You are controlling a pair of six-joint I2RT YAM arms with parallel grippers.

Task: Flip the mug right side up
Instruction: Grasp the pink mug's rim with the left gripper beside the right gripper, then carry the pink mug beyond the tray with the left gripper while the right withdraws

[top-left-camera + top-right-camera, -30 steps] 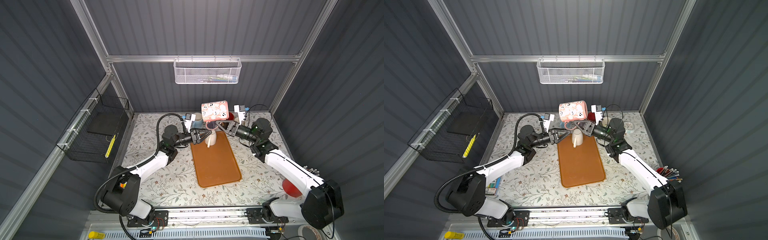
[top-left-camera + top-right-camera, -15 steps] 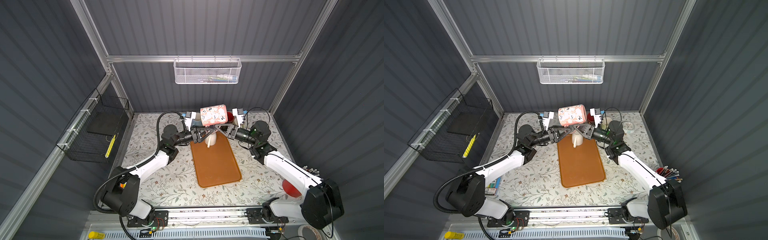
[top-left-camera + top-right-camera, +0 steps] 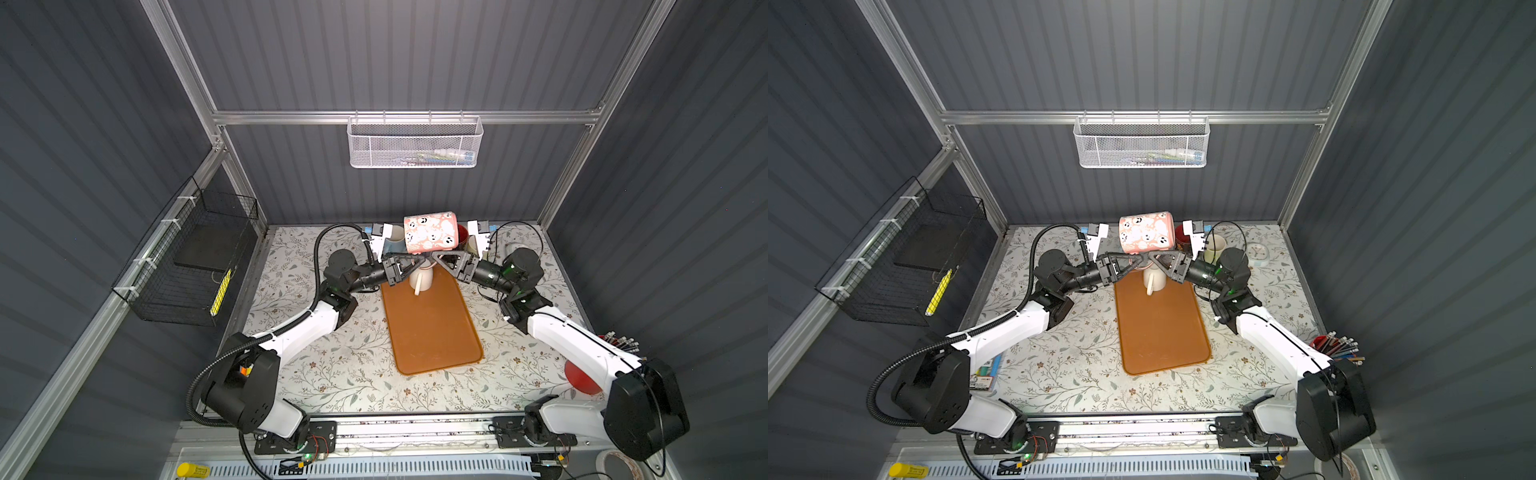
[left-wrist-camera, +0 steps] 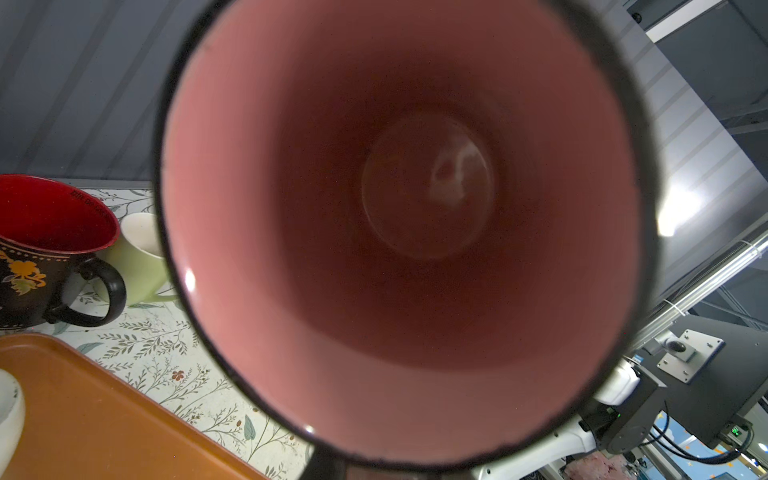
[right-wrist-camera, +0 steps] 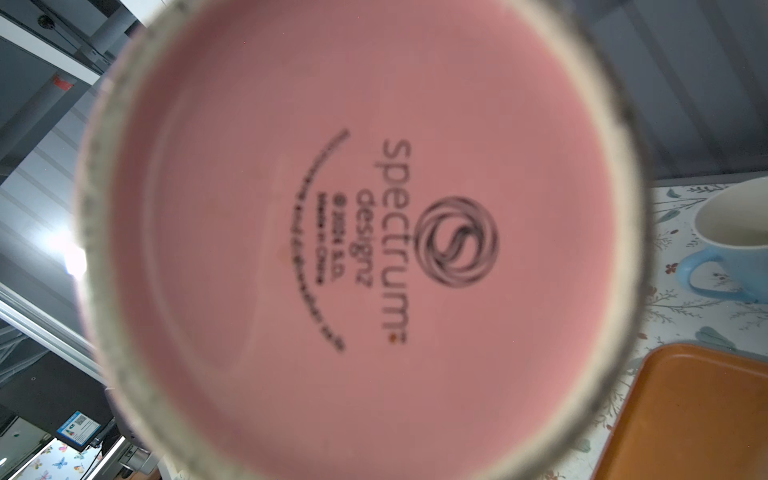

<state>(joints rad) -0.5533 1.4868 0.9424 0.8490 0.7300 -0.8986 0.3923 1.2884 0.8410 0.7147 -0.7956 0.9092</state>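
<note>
A pink mug with ghost prints hangs on its side in the air above the far end of the orange tray. In the left wrist view its open mouth fills the picture; the right wrist view shows its stamped base. In both top views my left gripper and right gripper meet tip to tip under the mug, both drawn shut on its lower side. The mug hides the fingers in both wrist views.
A white mug stands on the tray's far end, right below the grippers. Behind are a black-and-red mug, a pale green mug and a blue mug. A red bowl sits near the right arm.
The pink mug has turned from tilted to lying level on its side and moved slightly down. The left gripper came in under it and closed; the right gripper kept its hold.
</note>
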